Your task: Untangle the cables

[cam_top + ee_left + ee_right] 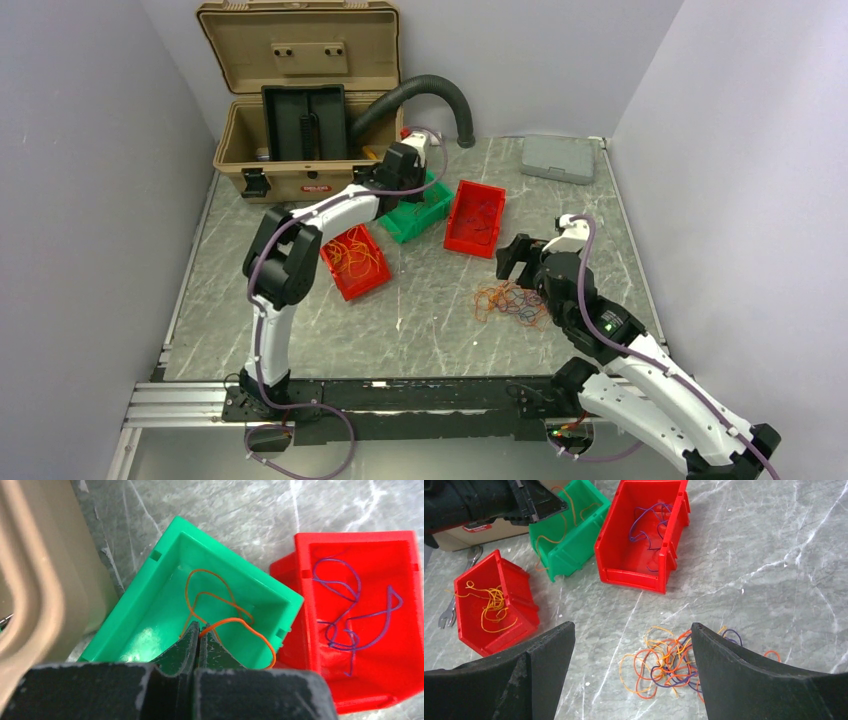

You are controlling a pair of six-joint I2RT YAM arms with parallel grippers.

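A tangle of orange, red, yellow and purple cables (510, 300) lies on the marble table, right of centre. My right gripper (633, 630) hangs open well above it, and the cables (669, 662) show between its fingers and partly behind the right one. My left gripper (200, 627) is shut on a thin orange cable (240, 621) over the green bin (235, 562); the cable loops out to the bin's right wall. More orange cable (210, 575) lies inside that bin. Purple cables (350, 610) lie in the red bin (350, 536) beside it.
A second red bin (345, 290) left of centre holds yellow-orange cables (491, 605). An open tan toolbox (300, 100) and a black corrugated hose (420, 95) stand at the back, a grey case (558, 157) at back right. A wrench (446, 615) lies by the left bin.
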